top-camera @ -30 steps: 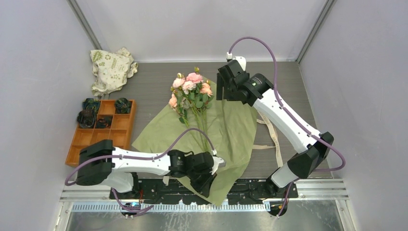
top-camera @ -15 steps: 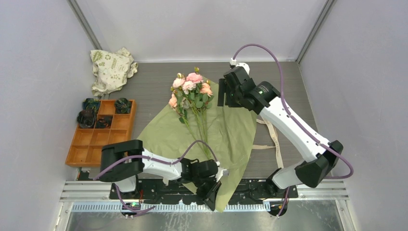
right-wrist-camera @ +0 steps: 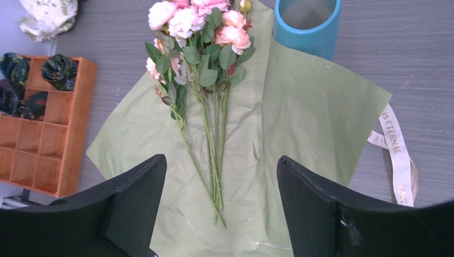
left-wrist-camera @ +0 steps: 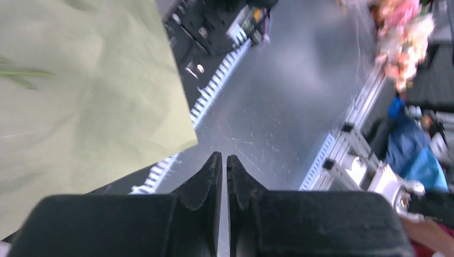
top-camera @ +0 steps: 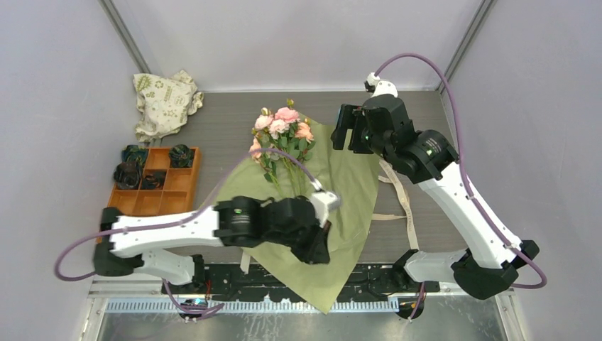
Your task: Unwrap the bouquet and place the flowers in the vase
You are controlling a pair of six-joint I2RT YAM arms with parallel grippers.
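Left gripper [left-wrist-camera: 224,156] reaches across the green paper [top-camera: 348,192] — fingers pinched together, empty. Right gripper [right-wrist-camera: 220,160] hangs to the right of the flowers [right-wrist-camera: 199,53], jaws spread wide.

A robot lab test cell: bare white walls [top-camera: 298,42], aluminium framing [top-camera: 248,305], grey table [top-camera: 227,121].

The left gripper [left-wrist-camera: 224,158] is seen nearly closed beside the olive-green sheet [left-wrist-camera: 80,96]; blurred pink shapes, perhaps the flowers [left-wrist-camera: 404,32], are glimpsed.
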